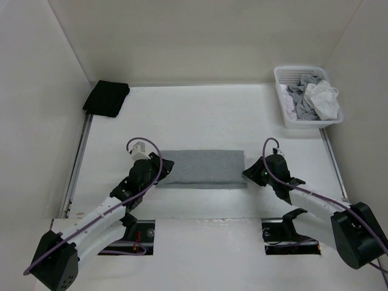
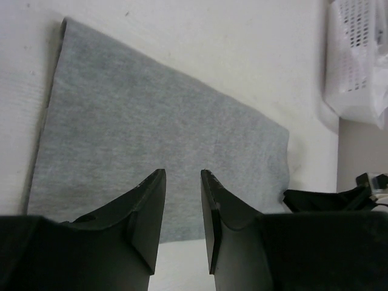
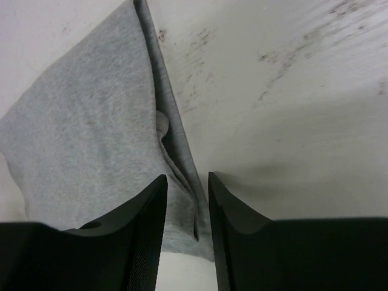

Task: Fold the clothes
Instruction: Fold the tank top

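Well, my left pincer [image 2: 183, 176] stood with its jaws parted and nothing between them, its tips just over one short end of the grey shirt [image 2: 157, 121], which stretched away ahead of it as a flat, folded strip. My right pincer [image 3: 187, 179] was likewise slack and gripped nothing. The shirt's layered edge ran forward from under its tips, with cloth to their left and bare, scuffed table [image 3: 291, 91] to their right. So the shirt lay between my two pincers, one at each end. Well beyond the right pincer sat a white basket [image 1: 280, 92] of crumpled laundry, and well beyond the left one lay a black cloth [image 1: 107, 97].
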Available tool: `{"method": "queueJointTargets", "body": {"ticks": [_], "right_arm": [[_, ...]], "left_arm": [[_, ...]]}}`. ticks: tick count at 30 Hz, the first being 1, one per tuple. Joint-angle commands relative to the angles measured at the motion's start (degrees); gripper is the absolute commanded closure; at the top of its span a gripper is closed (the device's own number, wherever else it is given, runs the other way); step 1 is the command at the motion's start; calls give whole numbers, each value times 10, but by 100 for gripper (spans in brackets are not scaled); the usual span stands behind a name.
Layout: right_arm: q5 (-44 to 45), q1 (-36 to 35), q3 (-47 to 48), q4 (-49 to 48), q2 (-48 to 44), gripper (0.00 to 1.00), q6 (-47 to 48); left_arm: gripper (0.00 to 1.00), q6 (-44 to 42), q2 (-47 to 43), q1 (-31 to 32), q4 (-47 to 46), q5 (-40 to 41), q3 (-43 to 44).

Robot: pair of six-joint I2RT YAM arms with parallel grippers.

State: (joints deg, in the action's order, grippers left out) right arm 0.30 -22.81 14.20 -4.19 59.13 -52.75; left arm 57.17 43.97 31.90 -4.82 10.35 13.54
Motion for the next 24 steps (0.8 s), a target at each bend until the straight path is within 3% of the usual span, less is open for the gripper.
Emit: {"method": "queueJointTargets", "body": {"ticks": [1, 5, 8, 11, 14, 18, 24], "right_arm": [[-66, 14, 7, -81, 24, 63, -11], [-97, 26, 8, -126, 70, 68, -21], [-98, 33, 9, -148, 93, 90, -31], [-71, 40, -6, -151, 51, 99, -41], [-30, 47, -9, -96, -41, 100, -36], [36, 36, 62, 41, -143, 99, 22], [93, -46, 201, 128, -87, 98, 117]], "left_arm": [[72, -14, 1, -5, -74, 19, 30], [72, -14, -1, -12, -77, 13, 26], [72, -14, -9, -16, -79, 7, 23], [72, -14, -17, -18, -79, 5, 20], [72, -14, -15, -10, -80, 5, 23], [71, -14, -2, -3, -93, 0, 28], [71, -10, 18, -4, -118, -22, 32]]}}
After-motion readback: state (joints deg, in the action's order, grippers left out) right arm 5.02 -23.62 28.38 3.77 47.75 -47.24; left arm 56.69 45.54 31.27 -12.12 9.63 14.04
